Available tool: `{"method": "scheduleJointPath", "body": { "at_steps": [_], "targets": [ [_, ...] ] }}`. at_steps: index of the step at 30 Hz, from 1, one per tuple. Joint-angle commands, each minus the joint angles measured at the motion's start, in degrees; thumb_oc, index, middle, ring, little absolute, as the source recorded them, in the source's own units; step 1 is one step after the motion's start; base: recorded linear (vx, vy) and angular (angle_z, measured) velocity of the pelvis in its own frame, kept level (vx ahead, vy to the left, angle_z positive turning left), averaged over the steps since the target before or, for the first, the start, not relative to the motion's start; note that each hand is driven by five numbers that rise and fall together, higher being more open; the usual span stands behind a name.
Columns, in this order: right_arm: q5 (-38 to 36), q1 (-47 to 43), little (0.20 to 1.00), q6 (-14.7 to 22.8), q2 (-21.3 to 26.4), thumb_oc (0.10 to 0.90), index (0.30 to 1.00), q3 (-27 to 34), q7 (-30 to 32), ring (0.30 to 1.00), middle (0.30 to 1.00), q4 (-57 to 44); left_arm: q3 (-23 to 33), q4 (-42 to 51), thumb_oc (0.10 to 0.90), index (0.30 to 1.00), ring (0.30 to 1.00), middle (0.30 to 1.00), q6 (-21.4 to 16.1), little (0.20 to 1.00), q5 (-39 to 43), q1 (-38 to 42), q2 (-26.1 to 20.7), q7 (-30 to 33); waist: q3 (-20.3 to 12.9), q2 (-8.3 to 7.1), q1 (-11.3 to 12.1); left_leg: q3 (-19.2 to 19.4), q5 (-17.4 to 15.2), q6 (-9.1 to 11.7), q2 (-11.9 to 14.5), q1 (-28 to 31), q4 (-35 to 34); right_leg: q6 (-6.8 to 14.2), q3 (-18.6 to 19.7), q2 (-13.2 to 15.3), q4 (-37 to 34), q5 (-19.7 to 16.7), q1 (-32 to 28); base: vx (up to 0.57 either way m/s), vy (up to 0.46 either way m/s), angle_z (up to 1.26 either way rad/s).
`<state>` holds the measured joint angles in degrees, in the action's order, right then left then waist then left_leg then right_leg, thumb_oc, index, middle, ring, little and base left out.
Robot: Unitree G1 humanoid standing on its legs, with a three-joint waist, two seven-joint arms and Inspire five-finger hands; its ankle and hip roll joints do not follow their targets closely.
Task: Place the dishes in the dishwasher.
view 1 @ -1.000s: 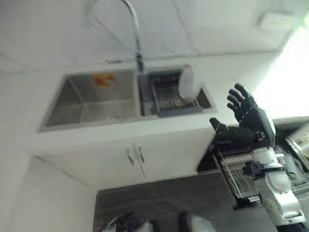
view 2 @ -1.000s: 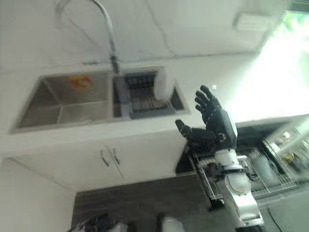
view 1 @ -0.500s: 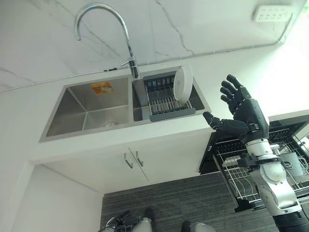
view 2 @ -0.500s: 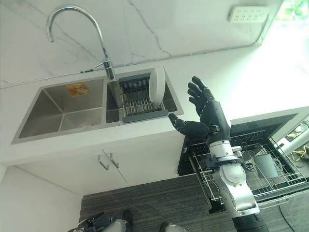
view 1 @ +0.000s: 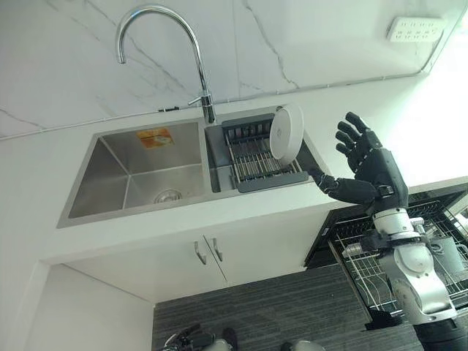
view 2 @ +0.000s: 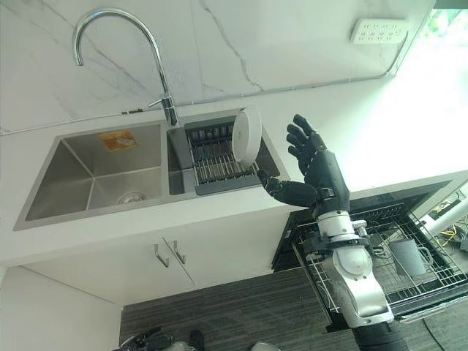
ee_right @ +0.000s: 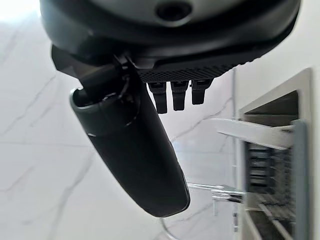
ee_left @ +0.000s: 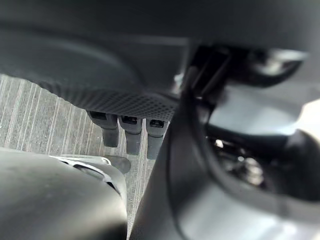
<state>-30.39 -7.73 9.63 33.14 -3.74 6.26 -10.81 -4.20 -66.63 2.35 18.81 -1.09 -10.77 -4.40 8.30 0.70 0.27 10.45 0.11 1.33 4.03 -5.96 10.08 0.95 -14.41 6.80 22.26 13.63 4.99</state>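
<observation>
Reaching with spread, empty fingers, the right hand (view 1: 365,172) hovers beside the upright plate (view 1: 285,135) in the sink rack (view 1: 252,157); a careless touch could tip the plate.

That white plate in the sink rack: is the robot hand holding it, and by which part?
No. The right robot hand is open beside the white plate, which stands on edge in the sink rack. Nothing is held.
</observation>
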Motion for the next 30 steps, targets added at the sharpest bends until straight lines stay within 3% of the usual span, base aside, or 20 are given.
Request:
{"method": "scheduleJointPath", "body": {
  "at_steps": [1,11,19,30],
  "targets": [
    [-2.8,-10.1,0.900,4.2,0.1,0.800,0.900,4.6,1.2,0.900,0.900,-1.1,-3.9,-4.2,0.800,0.900,0.900,0.900,1.7,0.900,-5.0,-7.0,-1.9,-0.2,-2.5,-1.20,1.1,-0.6,-13.4,1.3,0.9,-2.4,7.1,6.1,-1.8,3.3,-5.1,-0.2,-1.3,0.06,-0.018,0.01],
    [-0.5,-20.5,0.900,1.2,3.8,0.800,0.900,5.9,6.0,0.900,0.900,3.6,-2.5,-5.9,0.800,0.900,0.900,0.900,1.1,0.900,-5.9,-7.8,-3.4,-0.8,-3.1,-1.61,2.5,-1.3,-13.8,1.3,0.4,-1.7,7.1,6.0,-2.2,3.4,-5.1,-0.2,-1.7,0.06,-0.027,0.00],
    [-0.3,-26.5,0.900,0.8,7.0,0.800,0.900,5.0,7.7,0.900,0.900,13.8,-1.6,-5.6,0.800,0.900,0.900,0.900,2.0,0.900,-5.2,-7.7,-5.2,-1.5,-3.3,-1.96,3.9,-1.1,-14.0,1.1,0.1,-0.6,7.1,6.0,-3.8,3.8,-5.1,0.0,-3.4,0.03,-0.010,0.03],
    [-13.7,-37.8,0.900,-1.0,10.2,0.800,0.900,2.5,3.8,0.900,0.900,32.2,-2.8,-6.8,0.800,0.900,0.900,0.900,2.1,0.900,-4.5,-6.5,-7.6,-2.1,-3.8,-2.27,6.8,-2.9,-13.6,1.4,-0.6,-0.5,7.1,5.8,-5.7,4.0,-5.1,0.3,-4.8,0.03,-0.009,0.12]
  ]
}}
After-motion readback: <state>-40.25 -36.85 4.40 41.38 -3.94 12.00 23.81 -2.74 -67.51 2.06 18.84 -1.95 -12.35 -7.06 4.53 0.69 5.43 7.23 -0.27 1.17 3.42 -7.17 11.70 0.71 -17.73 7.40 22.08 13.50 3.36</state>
